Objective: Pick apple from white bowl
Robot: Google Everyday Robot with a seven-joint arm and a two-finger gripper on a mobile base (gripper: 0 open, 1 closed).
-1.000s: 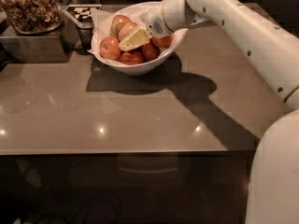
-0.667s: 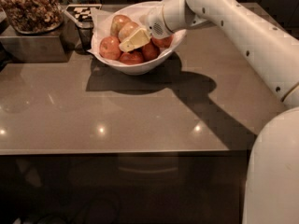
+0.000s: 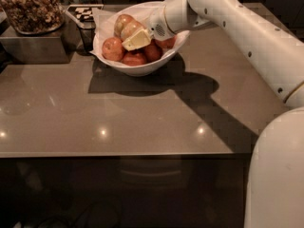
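Observation:
The white bowl [image 3: 142, 69] stands at the back of the brown counter, lined with crinkled white paper and holding several apples. The pale yellowish-tan apple [image 3: 130, 28] lies at the top of the pile, beside a half-yellow, half-red apple [image 3: 120, 22]. Redder apples [image 3: 112, 48] lie around and below them. My gripper [image 3: 137, 40] reaches in from the right over the bowl. Its pale tip rests against the lower right side of the pale apple, in the middle of the pile. My white arm [image 3: 237, 27] runs back to the right.
A clear container [image 3: 33, 44] heaped with brown snacks [image 3: 29, 7] stands at the back left, close to the bowl. A checkered black-and-white tag [image 3: 84, 12] lies left of the bowl. The counter's front edge [image 3: 118, 154] runs across the middle of the view. My base [image 3: 278, 175] fills the lower right.

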